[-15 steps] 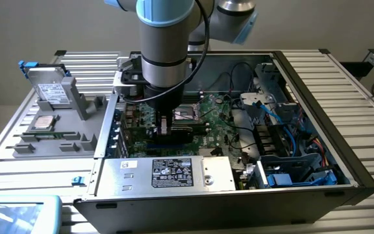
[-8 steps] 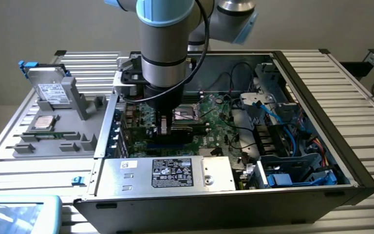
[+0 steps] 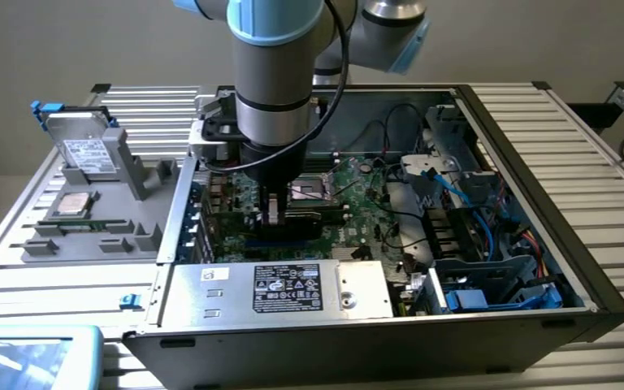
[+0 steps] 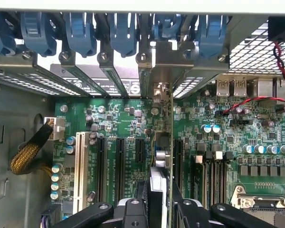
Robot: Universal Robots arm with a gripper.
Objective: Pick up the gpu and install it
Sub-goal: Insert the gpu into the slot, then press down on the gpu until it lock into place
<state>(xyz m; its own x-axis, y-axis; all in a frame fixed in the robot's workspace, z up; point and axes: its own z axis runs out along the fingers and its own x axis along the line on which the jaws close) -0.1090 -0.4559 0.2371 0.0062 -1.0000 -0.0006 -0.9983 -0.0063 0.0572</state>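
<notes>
My gripper [image 4: 160, 208] is down inside the open computer case [image 3: 529, 187], shut on the gpu [image 4: 162, 159]. The wrist view shows the gpu edge-on, a thin green card running away from my fingers [image 4: 133, 211] over the motherboard [image 4: 256, 142]. Its silver end bracket [image 4: 164, 61] stands against the case's rear slot openings, below the blue retaining clips [image 4: 123, 31]. The card sits in line with the black expansion slots [image 4: 118, 166]; I cannot tell whether its edge is in one. In the exterior view the gripper [image 3: 274, 213] hangs over the motherboard [image 3: 366, 203] near the case's rear wall.
A silver power supply [image 3: 279, 288] fills the case's near side; drive bays and blue cables [image 3: 474, 244] crowd the exterior view's right. Left of the case, a grey tray [image 3: 139, 236] holds a hard drive [image 3: 84, 150], a processor [image 3: 74, 203] and a memory stick [image 3: 74, 226]. A braided cable [image 4: 28, 152] runs nearby.
</notes>
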